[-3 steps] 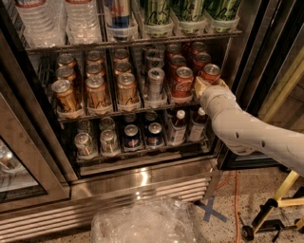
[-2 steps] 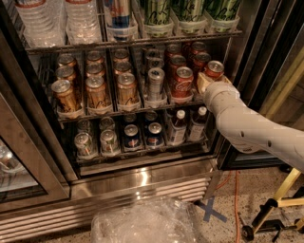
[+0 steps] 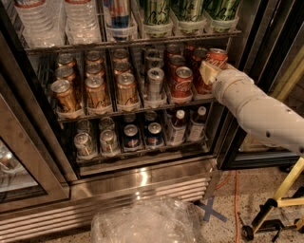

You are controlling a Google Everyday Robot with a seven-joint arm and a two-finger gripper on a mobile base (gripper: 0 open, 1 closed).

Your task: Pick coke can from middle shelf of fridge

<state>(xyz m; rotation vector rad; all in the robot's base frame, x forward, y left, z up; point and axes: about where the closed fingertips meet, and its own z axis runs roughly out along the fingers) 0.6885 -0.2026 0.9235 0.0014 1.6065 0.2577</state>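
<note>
The fridge stands open in front of me. Its middle shelf holds gold-brown cans on the left, a plain silver can and red coke cans on the right. My gripper, at the end of the white arm coming from the right, is shut on one coke can. It holds the can tilted, a little above the right end of the shelf, at the fridge's front edge. One cream finger shows on the can's left side.
The rack above holds water bottles and tall green cans. The rack below holds blue cans and small bottles. A glass door stands shut at left. A clear plastic bag and a yellow stand are on the floor.
The gripper has lifted the coke can up and to the right, off its place at the right end of the middle shelf. The other cans have not moved.
</note>
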